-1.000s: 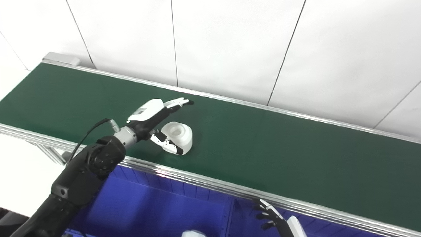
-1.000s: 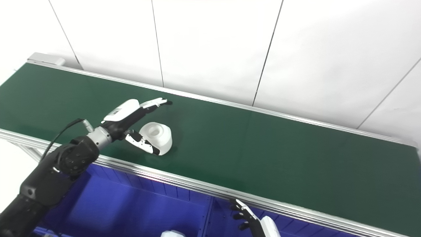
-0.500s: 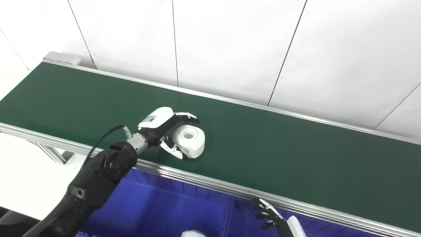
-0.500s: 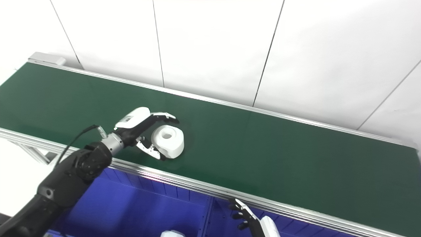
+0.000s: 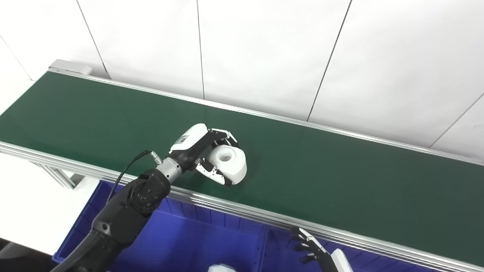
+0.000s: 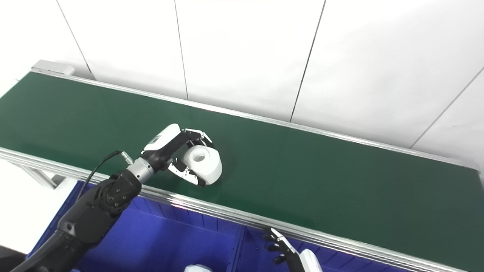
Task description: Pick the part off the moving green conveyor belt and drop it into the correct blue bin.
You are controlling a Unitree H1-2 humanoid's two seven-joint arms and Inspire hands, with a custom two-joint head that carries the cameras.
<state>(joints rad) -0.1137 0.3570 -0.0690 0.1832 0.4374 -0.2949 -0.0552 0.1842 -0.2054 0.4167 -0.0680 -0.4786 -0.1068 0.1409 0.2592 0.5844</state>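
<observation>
A white round part [image 5: 231, 162] with a hole in its top rests on the green conveyor belt [image 5: 340, 181], near the belt's front rail. My left hand [image 5: 204, 151] is wrapped around it, fingers curled over the far side and thumb pressed on the near side. My right hand [image 5: 321, 257] hangs low at the bottom edge, below the front rail and over a blue bin [image 5: 189, 241], with its fingers spread and nothing in them.
An aluminium rail [image 5: 264, 215] runs along the belt's front edge, with blue bins below it split by a divider [image 5: 264, 245]. A white object [image 5: 223, 268] lies in the left bin. White wall panels stand behind the belt.
The part has travelled right along the belt. My left hand followed it and went from open around it to closed on it. The right hand has stayed put.
</observation>
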